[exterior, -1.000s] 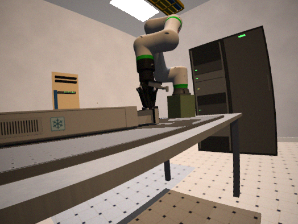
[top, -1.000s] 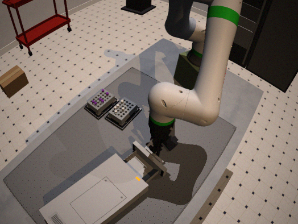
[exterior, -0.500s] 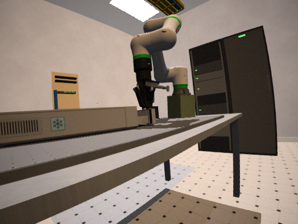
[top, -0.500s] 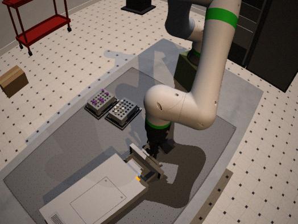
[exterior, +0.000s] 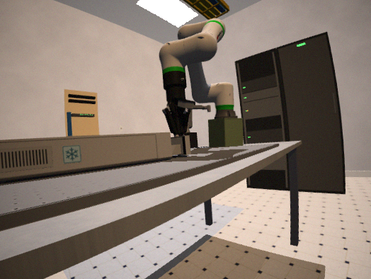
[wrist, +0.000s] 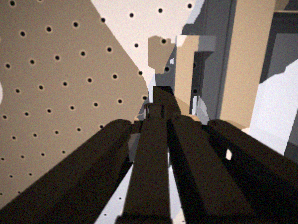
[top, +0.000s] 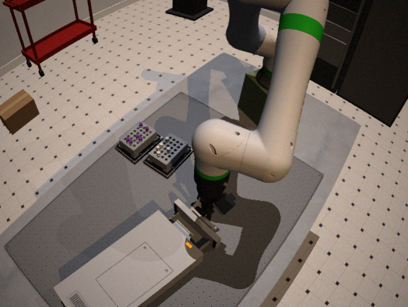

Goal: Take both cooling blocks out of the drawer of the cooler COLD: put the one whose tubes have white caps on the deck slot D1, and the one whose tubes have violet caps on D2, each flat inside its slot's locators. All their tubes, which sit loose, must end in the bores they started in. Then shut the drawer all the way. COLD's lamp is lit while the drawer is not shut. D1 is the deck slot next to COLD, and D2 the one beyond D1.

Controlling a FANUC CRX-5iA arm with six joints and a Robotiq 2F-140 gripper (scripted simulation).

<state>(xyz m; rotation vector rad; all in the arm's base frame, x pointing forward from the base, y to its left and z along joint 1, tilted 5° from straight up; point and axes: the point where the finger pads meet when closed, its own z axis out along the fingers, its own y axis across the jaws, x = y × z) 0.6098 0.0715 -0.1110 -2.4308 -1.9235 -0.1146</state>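
From the top view, the white-capped block [top: 168, 153] sits on the deck slot nearer the cooler [top: 128, 257] [exterior: 117, 152], toward nine o'clock of the picture's centre, and the violet-capped block [top: 138, 139] sits on the slot beyond, toward ten o'clock. Both look flat within their locators, presumably so that the loose tubes stay in their bores; which bores they started in cannot be told. The drawer [top: 196, 230] [exterior: 178, 148] juts from the cooler's end, just below centre near six o'clock, partly out, and the orange lamp [top: 188, 245] is lit, matching a drawer not shut. The gripper [top: 206, 216] [exterior: 181, 134] [wrist: 161, 100] points down at the drawer front, closed with nothing in it, probably to push rather than pull. A red cart [top: 58, 42] at ten o'clock and a cardboard box [top: 19, 111] at nine stand on the floor, well clear of the work. In the exterior view, the fingers reach down at the drawer's outer end, toward eleven o'clock; a dark cabinet [exterior: 311, 117] at three o'clock is out of the way. In the wrist view, the dark fingers come together near the centre, with the pale drawer handle just beyond toward one o'clock; contact cannot be told. The next move likely calls for a straight push, as a slanted one might bind the drawer.

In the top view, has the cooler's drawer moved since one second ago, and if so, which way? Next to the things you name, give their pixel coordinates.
Yes. The drawer front [top: 195, 223] has moved inward, toward the cooler's housing [top: 128, 261]; the gap between them is narrower.
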